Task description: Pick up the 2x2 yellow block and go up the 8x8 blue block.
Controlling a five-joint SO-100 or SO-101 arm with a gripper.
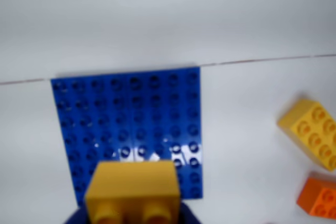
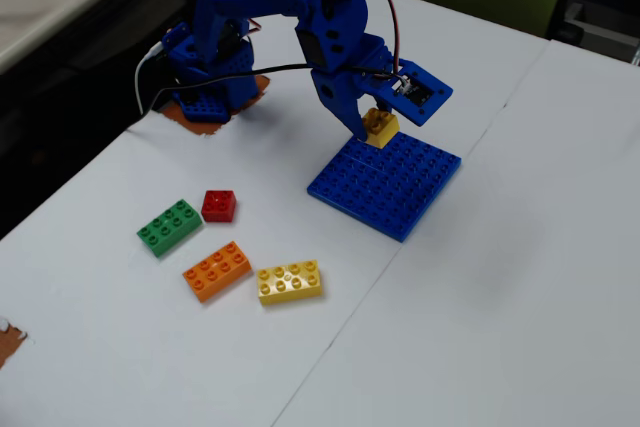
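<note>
My blue gripper is shut on the 2x2 yellow block and holds it just above the far edge of the 8x8 blue block. In the wrist view the yellow block fills the bottom centre between the blue jaws, studs toward the camera. The blue baseplate lies flat behind it. I cannot tell whether the block touches the plate.
To the left of the plate in the fixed view lie a longer yellow brick, an orange brick, a green brick and a small red brick. The wrist view shows the yellow brick and orange brick at right.
</note>
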